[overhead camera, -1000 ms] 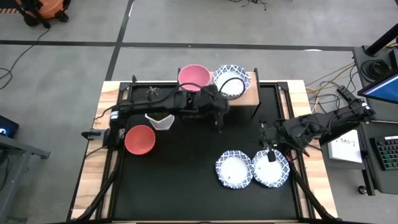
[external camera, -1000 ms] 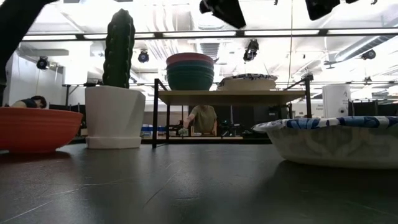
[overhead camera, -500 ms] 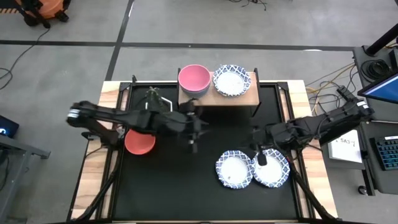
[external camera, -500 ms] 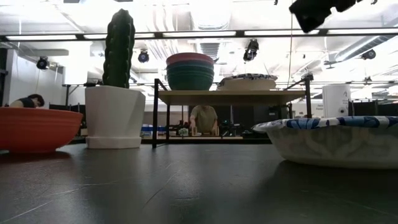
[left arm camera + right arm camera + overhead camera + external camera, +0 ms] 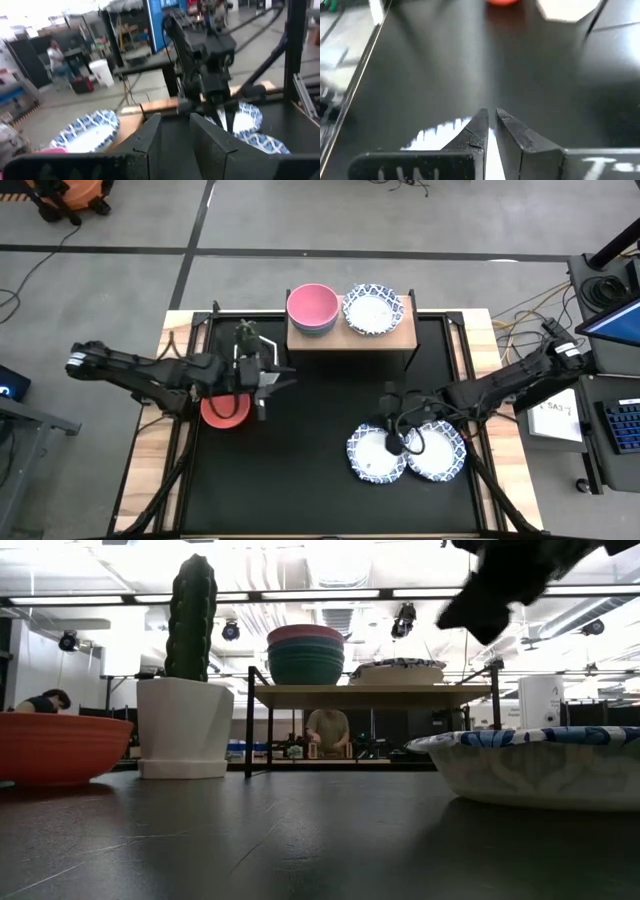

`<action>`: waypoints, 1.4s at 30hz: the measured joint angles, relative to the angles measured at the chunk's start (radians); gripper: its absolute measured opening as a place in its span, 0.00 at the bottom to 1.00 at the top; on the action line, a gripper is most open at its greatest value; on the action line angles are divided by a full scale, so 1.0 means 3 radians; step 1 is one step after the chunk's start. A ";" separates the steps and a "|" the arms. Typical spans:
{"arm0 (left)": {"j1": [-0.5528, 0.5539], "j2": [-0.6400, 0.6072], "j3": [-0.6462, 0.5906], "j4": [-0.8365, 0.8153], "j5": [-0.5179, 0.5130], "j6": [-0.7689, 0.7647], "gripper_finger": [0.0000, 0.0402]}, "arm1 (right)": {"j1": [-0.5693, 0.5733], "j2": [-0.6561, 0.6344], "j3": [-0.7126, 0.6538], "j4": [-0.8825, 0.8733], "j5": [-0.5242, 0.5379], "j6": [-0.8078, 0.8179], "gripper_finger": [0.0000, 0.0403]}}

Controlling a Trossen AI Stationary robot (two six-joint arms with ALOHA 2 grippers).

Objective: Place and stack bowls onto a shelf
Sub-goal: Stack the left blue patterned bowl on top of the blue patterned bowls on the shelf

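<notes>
2 patterned bowls sit side by side on the black table [image 5: 320, 480], well in front of the shelf [image 5: 350, 338]: the left patterned bowl [image 5: 376, 454] and the right patterned bowl [image 5: 438, 450], rims touching or nearly so. On the shelf stands a stack of plain bowls [image 5: 311, 308] with pink on top; the low view shows darker bowls under it [image 5: 305, 658]. Beside that stack on the shelf lies another patterned bowl [image 5: 372, 308], which may be more than 1 stacked, though I cannot tell. 1 red bowl [image 5: 226, 409] rests on the table, in front of the shelf and off toward its left end, with the white cactus pot [image 5: 183, 726] between it and the shelf.

The right gripper [image 5: 393, 442] hangs over the left patterned bowl's rim, on the shelf-facing side. Its fingers [image 5: 477, 129] are nearly pressed together with only a thin slit between them, pinching nothing, and a white-and-blue rim shows below them.

The left gripper [image 5: 263, 385] sits beside the red bowl, between it and the shelf's front left corner. Its fingers [image 5: 147, 137] are slightly spread and hold nothing.

A person [image 5: 327, 732] shows in the room beyond the shelf.
</notes>
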 joint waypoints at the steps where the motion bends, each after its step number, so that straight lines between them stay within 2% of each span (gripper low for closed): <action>1: 0.0000 -0.0061 -0.0043 0.0043 0.0001 0.0037 0.21 | 0.0000 0.0060 0.0015 0.0100 0.0130 0.0005 0.06; 3: 0.0000 -0.0156 -0.0093 0.0068 0.0001 0.0076 0.21 | -0.0001 0.0186 0.0056 0.0159 0.0324 0.0033 0.07; 9: 0.0000 -0.0337 -0.0096 0.0048 0.0000 0.0133 0.21 | -0.0027 0.0426 0.0404 -0.0262 0.0284 -0.0036 0.20; 15: 0.0000 -0.0385 -0.0096 -0.0092 0.0000 0.0169 0.21 | -0.0023 0.0682 0.0827 -0.1410 0.0266 -0.0066 0.40; 20: 0.0000 -0.0325 -0.0096 -0.0227 -0.0001 0.0169 0.21 | -0.0074 0.0983 0.1013 -0.2280 0.0218 -0.0039 0.46; 24: 0.0000 -0.0242 -0.0096 -0.0259 -0.0001 0.0169 0.21 | -0.0172 0.1107 0.0968 -0.2263 -0.0116 -0.0027 0.45; 34: 0.0000 -0.0040 -0.0096 -0.0256 -0.0012 0.0244 0.21 | -0.0326 0.1302 0.0892 -0.2231 -0.0373 -0.0020 0.36; 38: 0.0000 0.0009 -0.0096 -0.0251 -0.0182 0.0245 0.21 | -0.0343 0.1305 0.0892 -0.2136 -0.0386 -0.0020 0.27; 42: 0.0000 0.0040 -0.0096 -0.0255 -0.0379 0.0245 0.21 | -0.0374 0.1305 0.0892 -0.2014 -0.0459 -0.0011 0.12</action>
